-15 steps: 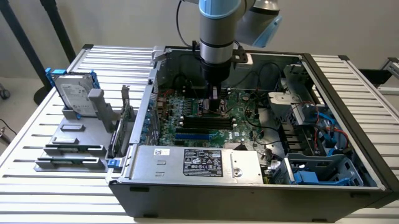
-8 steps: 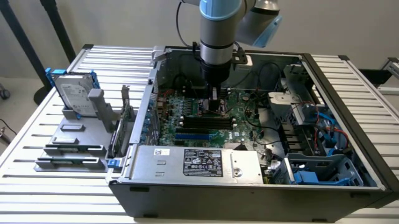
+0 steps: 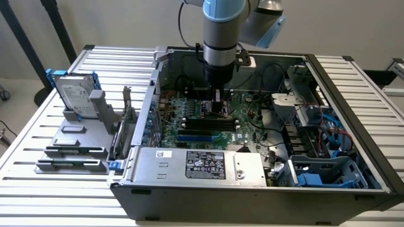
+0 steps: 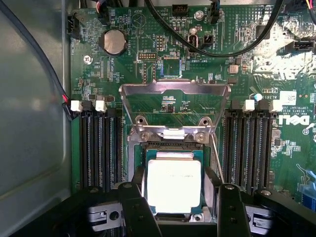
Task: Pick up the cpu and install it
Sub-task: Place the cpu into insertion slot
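Observation:
The cpu (image 4: 174,185), a small square chip with a pale silver top, sits level between my two black fingers (image 4: 132,197) directly over the open socket (image 4: 174,148) on the green motherboard (image 4: 123,64). My gripper (image 4: 175,183) is closed against the chip's two opposite sides. The socket's metal load plate (image 4: 175,96) is swung up, just beyond the chip. In the exterior view my gripper (image 3: 219,109) points straight down, low over the motherboard (image 3: 208,125) inside the open computer case (image 3: 252,191).
Black memory slots (image 4: 98,148) flank the socket on both sides, and black cables (image 4: 212,47) cross the board beyond it. A power supply (image 3: 198,165) fills the left and middle of the case's front. On the exterior view's left, a grey fixture (image 3: 73,151) holds a hard drive (image 3: 75,97) in a blue frame.

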Motion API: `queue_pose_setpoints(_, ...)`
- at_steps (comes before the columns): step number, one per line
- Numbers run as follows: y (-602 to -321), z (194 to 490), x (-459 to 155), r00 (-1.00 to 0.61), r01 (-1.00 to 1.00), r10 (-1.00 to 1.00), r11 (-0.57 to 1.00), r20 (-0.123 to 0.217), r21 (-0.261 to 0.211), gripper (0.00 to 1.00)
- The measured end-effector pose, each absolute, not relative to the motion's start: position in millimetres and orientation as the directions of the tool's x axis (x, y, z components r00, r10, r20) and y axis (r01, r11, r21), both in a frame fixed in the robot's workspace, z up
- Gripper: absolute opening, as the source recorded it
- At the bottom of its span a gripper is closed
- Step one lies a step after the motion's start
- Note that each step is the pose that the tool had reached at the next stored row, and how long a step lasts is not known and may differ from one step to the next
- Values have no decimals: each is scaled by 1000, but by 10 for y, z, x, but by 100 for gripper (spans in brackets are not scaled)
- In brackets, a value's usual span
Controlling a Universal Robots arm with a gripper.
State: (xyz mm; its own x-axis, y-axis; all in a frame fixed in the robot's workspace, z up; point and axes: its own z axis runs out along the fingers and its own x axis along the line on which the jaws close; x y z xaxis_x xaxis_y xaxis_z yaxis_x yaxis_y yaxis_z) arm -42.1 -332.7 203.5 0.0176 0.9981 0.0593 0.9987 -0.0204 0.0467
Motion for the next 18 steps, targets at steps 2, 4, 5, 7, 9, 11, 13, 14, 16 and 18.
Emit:
queue_pose_setpoints(2,-3326,2031,-420,18,999,998,-21,59,46,55)
queue_pose_setpoints(4,-3323,2026,-419,19,999,998,-22,59,46,55)
queue_pose_setpoints(5,-3322,2024,-418,19,999,998,-22,59,46,55)
queue_pose_setpoints(7,-3319,2019,-417,20,999,998,-23,59,45,55)
queue_pose_setpoints(9,-3317,2015,-415,21,999,998,-23,59,45,55)
queue_pose_setpoints(11,-3314,2010,-413,21,999,998,-24,59,44,55)
queue_pose_setpoints(13,-3313,2006,-412,22,999,998,-24,59,44,55)
queue_pose_setpoints(14,-3312,2003,-410,22,999,998,-25,59,44,55)
queue_pose_setpoints(16,-3312,1998,-408,23,999,998,-25,59,43,55)
queue_pose_setpoints(18,-3312,1994,-405,23,999,998,-26,59,42,55)
